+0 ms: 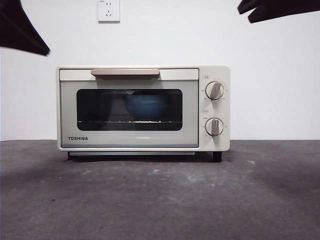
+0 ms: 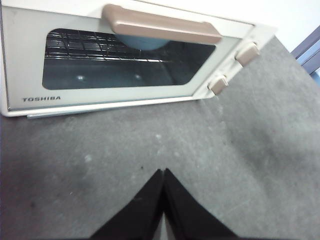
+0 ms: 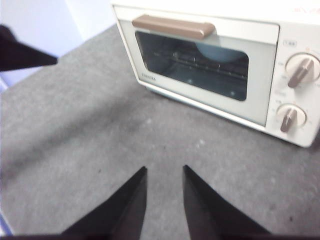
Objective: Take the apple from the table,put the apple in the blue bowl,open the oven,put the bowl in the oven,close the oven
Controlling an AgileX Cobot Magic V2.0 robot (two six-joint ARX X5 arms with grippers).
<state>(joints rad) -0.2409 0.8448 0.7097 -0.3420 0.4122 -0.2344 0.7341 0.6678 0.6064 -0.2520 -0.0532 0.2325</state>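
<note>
The cream-white oven point(image 1: 143, 108) stands on the dark grey table point(image 1: 160, 200) with its glass door closed under the beige bar handle point(image 1: 125, 73). Behind the glass the blue bowl point(image 1: 143, 107) rests on the wire rack; it also shows dimly as the bowl point(image 2: 140, 42) and the bowl point(image 3: 220, 52) in the wrist views. The apple is hidden from view. My left gripper point(image 2: 163, 172) hangs above the table in front of the oven, shut and holding nothing. My right gripper point(image 3: 164, 170) hovers off to the oven's right front, open and empty. Both arms show only as black tips at the top corners in the front view.
Two round knobs point(image 1: 214, 90) sit on the oven's right panel. A white wall with a socket point(image 1: 108, 10) stands behind the oven. In the right wrist view the other arm's black tip point(image 3: 22, 52) shows at the far side.
</note>
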